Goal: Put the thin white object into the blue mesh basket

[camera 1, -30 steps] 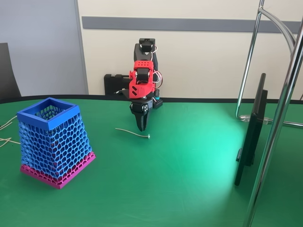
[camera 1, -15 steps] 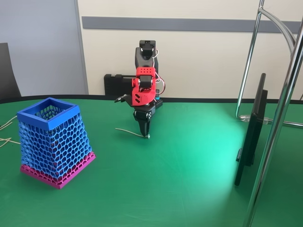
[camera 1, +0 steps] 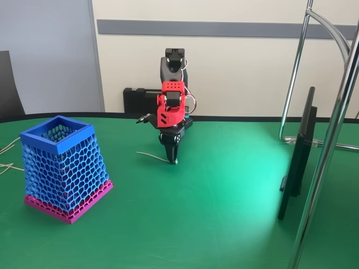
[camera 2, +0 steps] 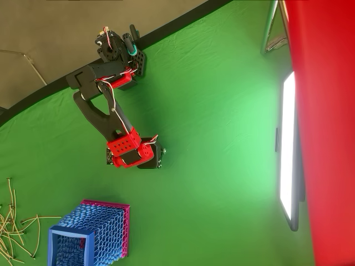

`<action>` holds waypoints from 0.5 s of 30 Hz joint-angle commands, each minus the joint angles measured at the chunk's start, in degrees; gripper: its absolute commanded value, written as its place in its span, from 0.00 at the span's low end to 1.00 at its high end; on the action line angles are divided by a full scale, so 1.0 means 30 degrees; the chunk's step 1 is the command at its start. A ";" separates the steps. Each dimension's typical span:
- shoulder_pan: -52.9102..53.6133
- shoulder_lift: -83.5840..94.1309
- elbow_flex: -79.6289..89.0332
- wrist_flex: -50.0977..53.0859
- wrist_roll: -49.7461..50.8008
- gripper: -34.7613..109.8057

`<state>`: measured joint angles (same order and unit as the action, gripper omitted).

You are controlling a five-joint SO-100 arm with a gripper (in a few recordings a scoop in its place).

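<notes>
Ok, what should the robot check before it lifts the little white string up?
1. Tool is down at the knob end of the thin white object: ok.
2. Tool is shut on the object: cannot tell, too small to see.
3. Blue mesh basket stands upright with its opening up: ok.
4. Green table between tool and basket is free of things: ok.
5. Pale strands lie beside the basket, apart from the tool: ok.

Fixed view: table height, front-on, mid-distance. Overhead view: straight down. Shared: arm (camera 1: 171, 106), blue mesh basket (camera 2: 91, 235).
</notes>
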<state>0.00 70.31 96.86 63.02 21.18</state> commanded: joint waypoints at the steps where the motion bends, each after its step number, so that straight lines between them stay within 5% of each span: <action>1: -0.0029 0.0088 -0.0674 0.0146 -0.0205 0.32; 15: -0.0117 -0.0234 -0.0938 0.0176 -0.0498 0.30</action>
<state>0.00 69.26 96.15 63.02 20.13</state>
